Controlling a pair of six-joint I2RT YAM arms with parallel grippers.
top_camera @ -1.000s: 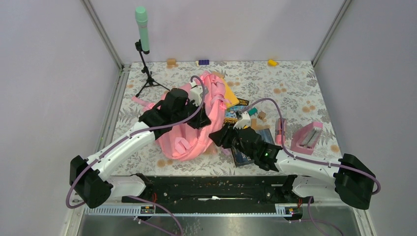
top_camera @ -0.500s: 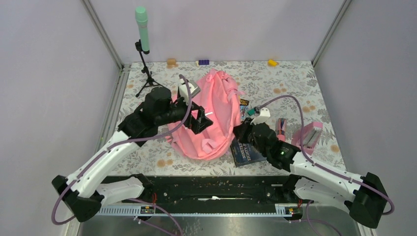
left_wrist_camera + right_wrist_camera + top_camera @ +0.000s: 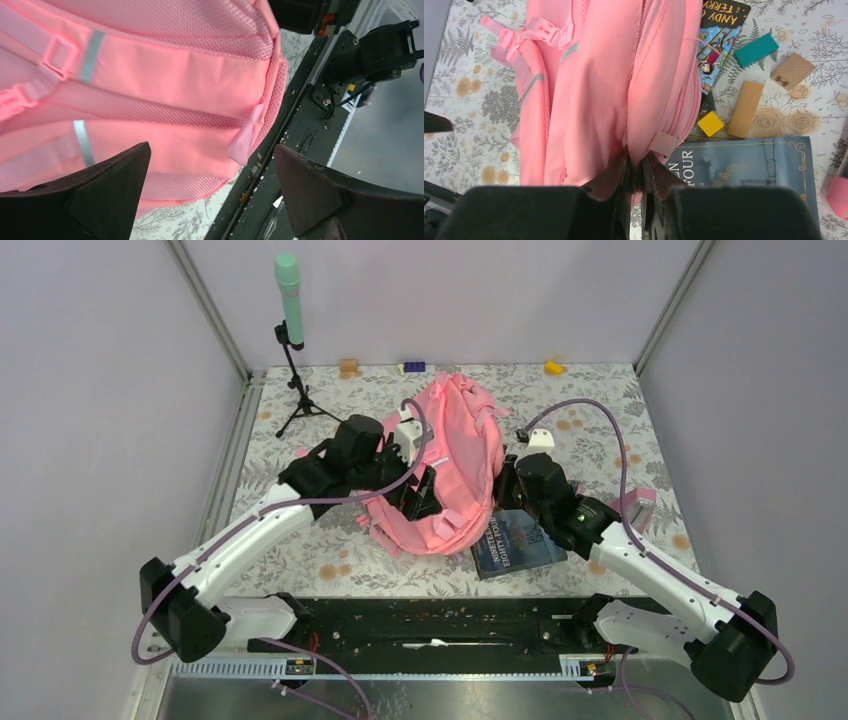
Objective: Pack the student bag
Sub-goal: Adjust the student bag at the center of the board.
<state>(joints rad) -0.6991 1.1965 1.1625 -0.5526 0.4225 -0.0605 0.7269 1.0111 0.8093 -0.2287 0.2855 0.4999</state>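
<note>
The student bag (image 3: 455, 455) is a big pink backpack lying on the flowered table between my two arms. My left gripper (image 3: 420, 495) hovers at its near left side. In the left wrist view that gripper (image 3: 212, 150) stands wide open with nothing between its fingers, and the bag's strapped back (image 3: 150, 90) lies just beyond them. My right gripper (image 3: 505, 480) sits at the bag's right edge. In the right wrist view it (image 3: 636, 172) is shut on a fold of the bag's fabric (image 3: 599, 90) next to the zipper.
A dark blue book (image 3: 515, 540) lies at the bag's near right, and a colourful book (image 3: 719, 35) pokes out from under the bag. Teal (image 3: 756, 50), yellow (image 3: 711, 123) and wooden (image 3: 745, 109) blocks lie right of it. A microphone stand (image 3: 290, 330) stands back left.
My left gripper has let go of the bag and opened wide. The right gripper has closed on the bag's right edge. The bag has shifted right and back, over the books.
</note>
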